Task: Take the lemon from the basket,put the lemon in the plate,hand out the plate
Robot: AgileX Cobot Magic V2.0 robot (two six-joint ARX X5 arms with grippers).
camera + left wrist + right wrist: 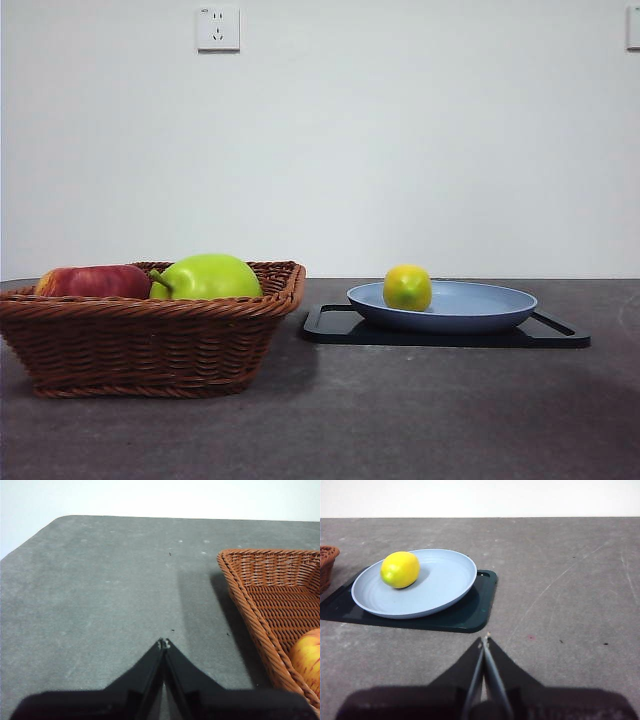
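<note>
The lemon (407,288) lies in the light blue plate (480,308), on its left part; it also shows in the right wrist view (400,569) on the plate (445,585). The brown wicker basket (150,335) stands at the left. My right gripper (485,641) is shut and empty, over bare table a short way from the plate and tray. My left gripper (164,643) is shut and empty, over bare table beside the basket (260,615). Neither arm shows in the front view.
The plate rests on a flat black tray (340,328), also in the right wrist view (465,615). The basket holds a red apple (92,281) and a large green pear-like fruit (208,277). A wall socket (218,28) is on the white wall behind.
</note>
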